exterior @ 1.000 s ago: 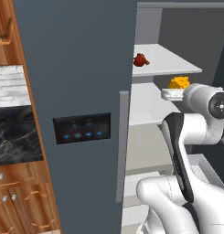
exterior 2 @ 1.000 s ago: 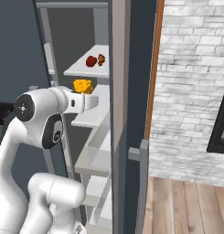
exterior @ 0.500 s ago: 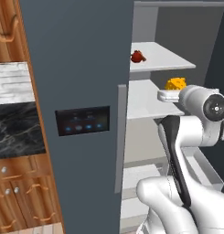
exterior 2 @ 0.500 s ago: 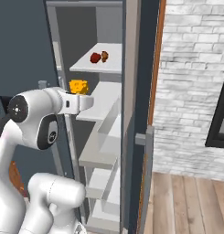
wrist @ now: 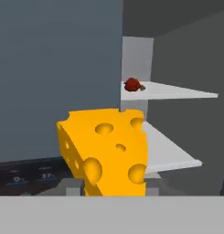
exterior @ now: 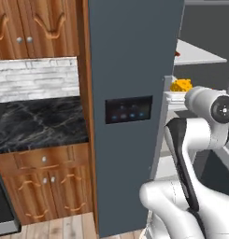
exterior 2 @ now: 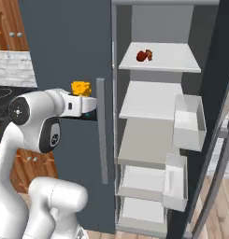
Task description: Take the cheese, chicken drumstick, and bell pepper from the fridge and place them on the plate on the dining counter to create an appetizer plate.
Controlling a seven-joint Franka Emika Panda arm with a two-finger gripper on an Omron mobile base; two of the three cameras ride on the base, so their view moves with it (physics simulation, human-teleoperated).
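Note:
My gripper (exterior 2: 81,95) is shut on the cheese (exterior 2: 81,87), a yellow-orange wedge with holes that looms large in the hand view (wrist: 106,151) and shows beside the arm in the left base view (exterior: 181,85). I hold it in the air in front of the slate-grey fridge (exterior: 134,56), just outside its open compartment. On the top white shelf (exterior 2: 172,58) lie the red bell pepper (exterior 2: 141,55) and, touching its right side, the brown chicken drumstick (exterior 2: 149,54); the pepper (wrist: 131,84) also shows beyond the cheese. The plate and the dining counter are out of view.
The fridge's closed door carries a black panel with blue lights (exterior: 128,109) and a long grey handle (exterior 2: 102,130). White door bins (exterior 2: 188,123) hang on the open door at right. A narrow black marble worktop (exterior: 36,123) over wooden drawers stands left of the fridge.
The whole picture has shifted: the base has moved and the fridge slides rightward in both base views. The cheese stays in the gripper's hold.

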